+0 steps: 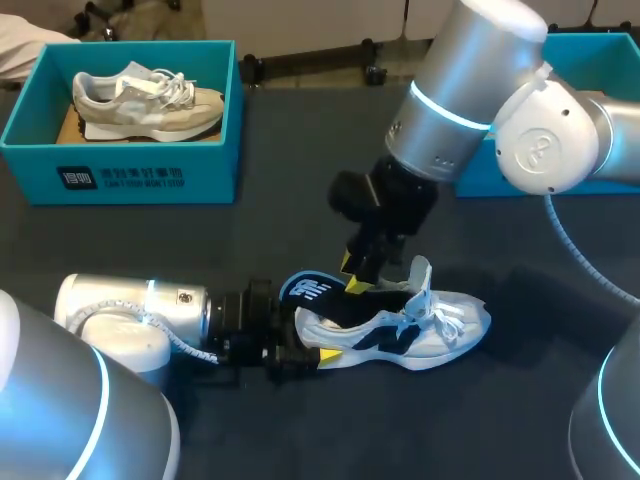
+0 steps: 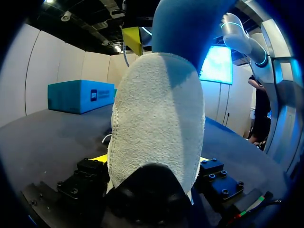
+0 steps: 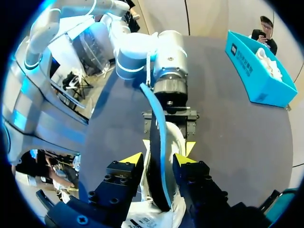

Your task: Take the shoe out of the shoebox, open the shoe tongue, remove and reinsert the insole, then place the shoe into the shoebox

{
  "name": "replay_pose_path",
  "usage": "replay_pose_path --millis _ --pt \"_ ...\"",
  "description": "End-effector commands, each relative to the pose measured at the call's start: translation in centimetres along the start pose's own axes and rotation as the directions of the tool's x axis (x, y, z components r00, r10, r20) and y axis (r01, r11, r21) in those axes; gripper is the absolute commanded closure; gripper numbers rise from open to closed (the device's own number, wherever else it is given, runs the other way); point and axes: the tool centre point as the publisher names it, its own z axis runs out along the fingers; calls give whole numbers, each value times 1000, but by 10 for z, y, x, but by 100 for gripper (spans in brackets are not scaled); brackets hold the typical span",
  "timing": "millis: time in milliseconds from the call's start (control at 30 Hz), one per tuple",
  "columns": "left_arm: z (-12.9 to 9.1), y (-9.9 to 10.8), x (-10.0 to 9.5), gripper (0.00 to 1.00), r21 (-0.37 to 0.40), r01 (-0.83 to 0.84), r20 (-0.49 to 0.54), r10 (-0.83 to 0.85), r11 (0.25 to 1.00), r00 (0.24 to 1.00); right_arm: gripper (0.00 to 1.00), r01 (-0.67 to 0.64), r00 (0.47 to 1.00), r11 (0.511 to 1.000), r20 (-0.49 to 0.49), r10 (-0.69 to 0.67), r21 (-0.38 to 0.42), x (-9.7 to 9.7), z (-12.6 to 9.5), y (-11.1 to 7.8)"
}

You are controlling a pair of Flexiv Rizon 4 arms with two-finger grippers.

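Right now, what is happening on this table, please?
The left gripper holds the white and blue shoe by its heel on the table. The right gripper is part open around the insole, which sticks partly out of the shoe. A beige shoe lies in the teal shoebox.
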Motion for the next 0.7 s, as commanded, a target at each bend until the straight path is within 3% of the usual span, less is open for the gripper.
replay_pose_path --millis 33,233,333,433,700 --pt "-1 6 -2 100 -3 1 0 -1 1000 1000 61 0 1000 1000 -25 1 15 -3 4 4" --pt "-1 6 -2 100 -3 1 0 -1 1000 1000 65 -1 999 1000 -37 1 8 -4 6 6" --pt "-1 6 -2 100 -3 1 0 -1 1000 1000 87 -12 999 1000 -41 12 11 -6 6 7" --pt "-1 6 -2 100 -3 1 0 -1 1000 1000 100 -20 999 1000 -38 21 18 -6 7 8" --pt "-1 6 -2 100 -3 1 0 -1 1000 1000 100 -35 999 997 5 34 63 4 -13 14"
